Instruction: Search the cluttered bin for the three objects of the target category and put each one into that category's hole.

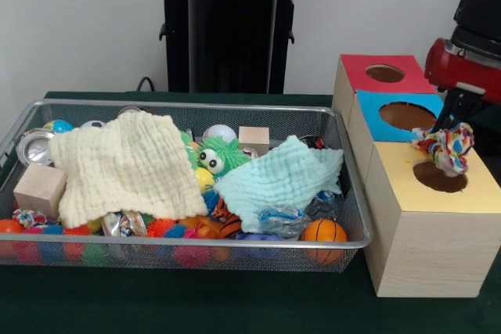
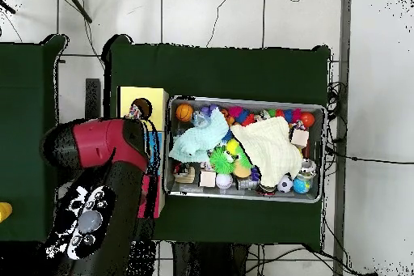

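Observation:
A knotted rope toy (image 1: 445, 147) in mixed colours hangs just above the round hole (image 1: 440, 177) in the yellow-topped box (image 1: 423, 228). My gripper (image 1: 452, 126) comes down from the right and is shut on the toy's top. In the overhead view the rope toy (image 2: 134, 112) shows at the edge of the yellow box's hole (image 2: 143, 108), and the red arm (image 2: 101, 155) covers the gripper. The wire mesh bin (image 1: 188, 252) holds the clutter: a cream cloth (image 1: 125, 166), a light blue cloth (image 1: 278, 177), a green fuzzy toy with eyes (image 1: 215, 156), an orange basketball (image 1: 323, 231).
Behind the yellow box stand a blue-topped box (image 1: 403, 115) and a red-topped box (image 1: 383, 73), each with a round hole. The bin also holds wooden blocks (image 1: 39, 187), spiky balls, metal tins (image 1: 33, 146) and another rope toy (image 1: 27, 217) at its left front.

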`<state>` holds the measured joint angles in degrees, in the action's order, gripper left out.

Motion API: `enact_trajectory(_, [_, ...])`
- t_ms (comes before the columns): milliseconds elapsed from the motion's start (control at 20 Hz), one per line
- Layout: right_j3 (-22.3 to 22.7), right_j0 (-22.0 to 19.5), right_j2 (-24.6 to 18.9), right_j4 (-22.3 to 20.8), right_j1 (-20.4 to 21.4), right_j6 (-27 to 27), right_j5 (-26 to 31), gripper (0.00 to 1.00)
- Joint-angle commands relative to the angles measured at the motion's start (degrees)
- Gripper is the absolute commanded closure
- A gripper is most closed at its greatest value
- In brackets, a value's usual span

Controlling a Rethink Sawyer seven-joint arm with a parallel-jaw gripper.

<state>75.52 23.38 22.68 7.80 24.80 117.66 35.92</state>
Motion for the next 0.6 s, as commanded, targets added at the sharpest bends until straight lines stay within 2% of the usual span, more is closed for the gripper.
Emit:
enact_trajectory(50, [-1.9,-2.0,-0.5,2.3,-5.2,15.7,-4.4,1.00])
enact_trajectory(300, [-5.0,-1.7,2.2,3.1,-6.8,17.4,-5.7,1.00])
enact_trajectory(600, [-6.2,-1.3,3.7,4.4,-7.3,16.9,-6.1,1.00])
